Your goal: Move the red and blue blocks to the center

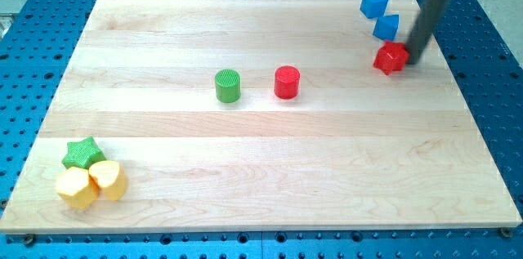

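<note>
My tip point(414, 57) sits at the board's point(270, 185) top-right, touching the red block point(391, 58) on its right side. No jaws on this rig, just a bare rod. A blue cube and a blue triangular block just left and above my tip. Red cylinder point(287, 82) well left, near centre, green cylinder point(228, 86) beyond it.

Bench point(261, 185), read from its centre:
- 11 o'clock, near: green cylinder point(228, 86). The red cylinder point(287, 82) is near at 1 o'clock.
- 2 o'clock, far corner: upper blue cube point(374, 2), blue triangular block just beside it at 5 o'clock, red block point(391, 58) at 6 o'clock of that.
- My tip point(413, 60) stands at the red block's 3 o'clock, apparently touching.
- 8 o'clock, far corner: green star point(82, 153), with the left yellow block point(76, 187) and right yellow block point(109, 179) touching at its 6 and 5 o'clock.
</note>
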